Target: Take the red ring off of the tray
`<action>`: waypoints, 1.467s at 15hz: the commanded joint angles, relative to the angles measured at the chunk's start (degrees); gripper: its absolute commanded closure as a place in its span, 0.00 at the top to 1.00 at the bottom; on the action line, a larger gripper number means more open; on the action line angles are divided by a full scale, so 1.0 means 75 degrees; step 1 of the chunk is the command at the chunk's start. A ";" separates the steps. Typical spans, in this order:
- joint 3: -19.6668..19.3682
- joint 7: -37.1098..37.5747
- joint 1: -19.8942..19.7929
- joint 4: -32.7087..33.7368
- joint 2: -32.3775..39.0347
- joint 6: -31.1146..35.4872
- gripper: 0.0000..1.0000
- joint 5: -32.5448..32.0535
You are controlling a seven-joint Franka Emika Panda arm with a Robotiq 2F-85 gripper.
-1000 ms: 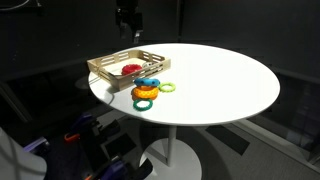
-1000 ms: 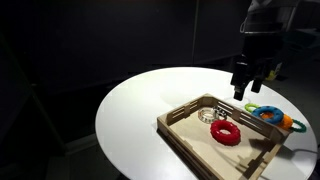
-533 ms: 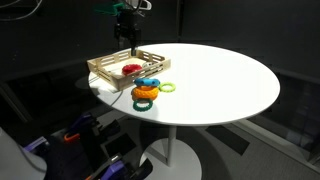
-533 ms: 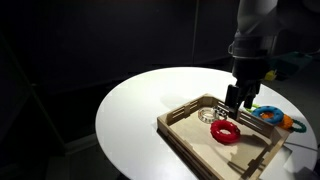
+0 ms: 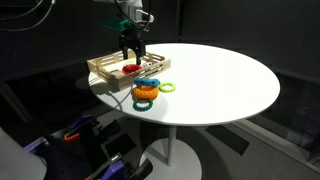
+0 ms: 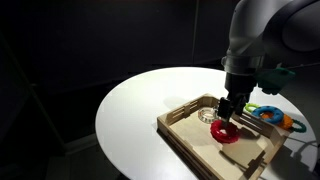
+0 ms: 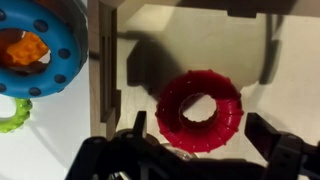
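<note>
**Gripper drops onto the red ring, jaws still apart**

In the wrist view, the blue ring (image 7: 45,45) lies at the left, outside the tray (image 7: 107,60). Right of that wall, the red ring (image 7: 200,110) lies flat on the tray floor. A second ago the gripper (image 6: 224,118) hung well above the tray's far side. Now it has come down into the tray, just over the ring. Its jaws stand wide, one finger on either side of the ring and nothing held, so moving further down, still open, looks like the next step. The arm reaches over the table (image 5: 220,80) with the wrist pointing straight down.
</note>
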 commanded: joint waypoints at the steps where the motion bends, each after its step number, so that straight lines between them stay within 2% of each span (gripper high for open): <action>1: -0.0180 0.0133 0.0121 0.0041 0.0235 0.0283 1.00 -0.0162; 10: -0.0456 0.0187 0.0111 0.0009 0.0429 0.0355 1.00 -0.0374; 22: -0.0555 0.0485 0.0267 0.0125 0.0639 0.0320 1.00 -0.0785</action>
